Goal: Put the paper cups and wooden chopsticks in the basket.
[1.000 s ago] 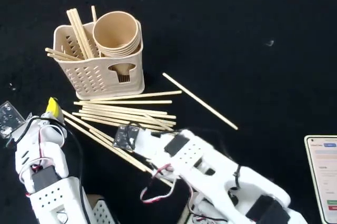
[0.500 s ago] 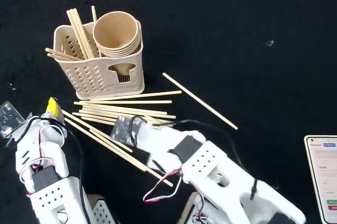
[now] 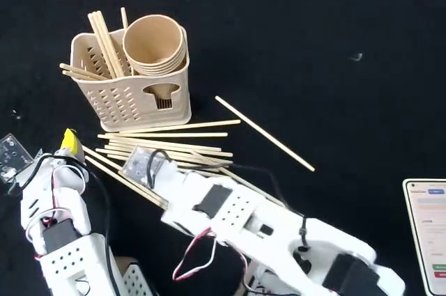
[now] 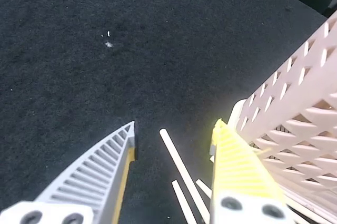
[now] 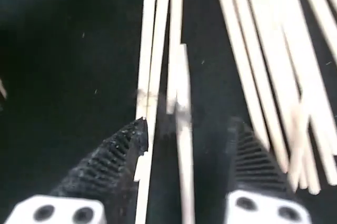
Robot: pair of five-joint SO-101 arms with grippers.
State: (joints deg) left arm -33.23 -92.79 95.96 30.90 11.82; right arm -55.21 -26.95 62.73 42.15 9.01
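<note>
The black-clothed bench [image 3: 334, 45] is carrying a phone [image 3: 426, 230] at its edge; left hand [image 4: 175, 126] and right hand [image 5: 188, 126] are both hanging released over loose wooden chopsticks [image 3: 174, 148].

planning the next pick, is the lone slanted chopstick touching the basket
Apart. The high view shows bare black cloth between the basket and the near end of the slanted chopstick.

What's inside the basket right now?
The basket holds a nested stack of paper cups on one side and several wooden chopsticks leaning in the other. Its floor and the chopsticks' lower ends are hidden by the walls and the cups.
</note>
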